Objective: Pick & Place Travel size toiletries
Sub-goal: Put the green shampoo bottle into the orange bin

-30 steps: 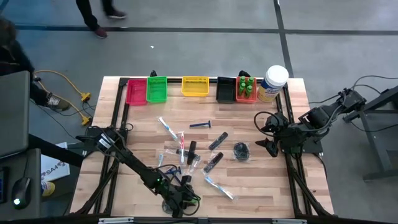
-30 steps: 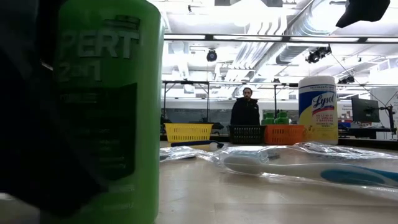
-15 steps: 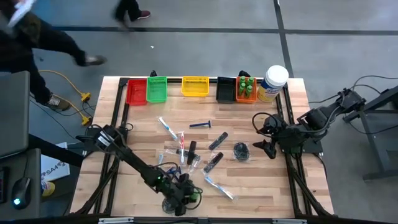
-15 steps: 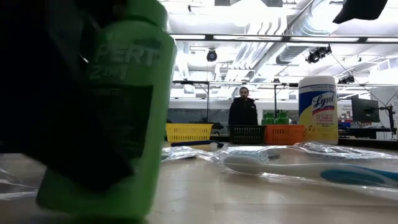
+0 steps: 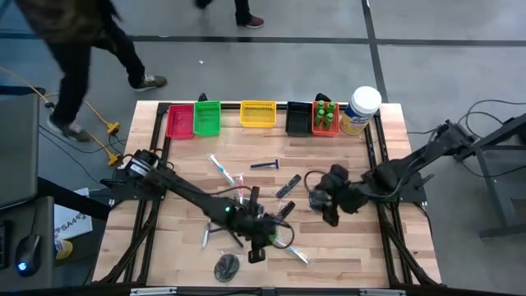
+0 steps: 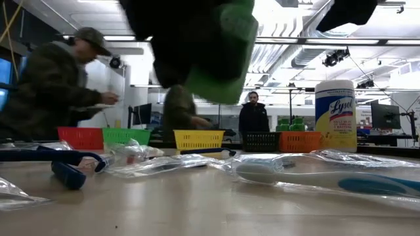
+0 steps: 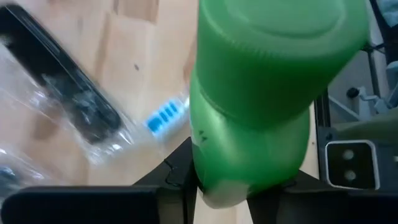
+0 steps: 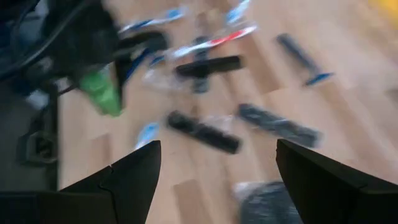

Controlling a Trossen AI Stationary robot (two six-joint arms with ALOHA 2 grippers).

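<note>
Green bottle (image 7: 255, 106) sits clamped in my left gripper (image 5: 256, 244), lifted clear of the desk (image 5: 362, 247) above the near middle of the scattered toiletries. Just beside it I see a wrapped toothbrush (image 5: 292, 249) and a black comb (image 5: 281, 214). Farther right, my right gripper (image 5: 325, 197) hangs with jaws spread wide, empty, over a dark puff (image 8: 270, 205).

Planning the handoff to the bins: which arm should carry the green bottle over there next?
Probably the right. The left gripper is shut on the green bottle, lifted off the table. The right gripper hangs open over the dark mesh puff, holding nothing.
</note>
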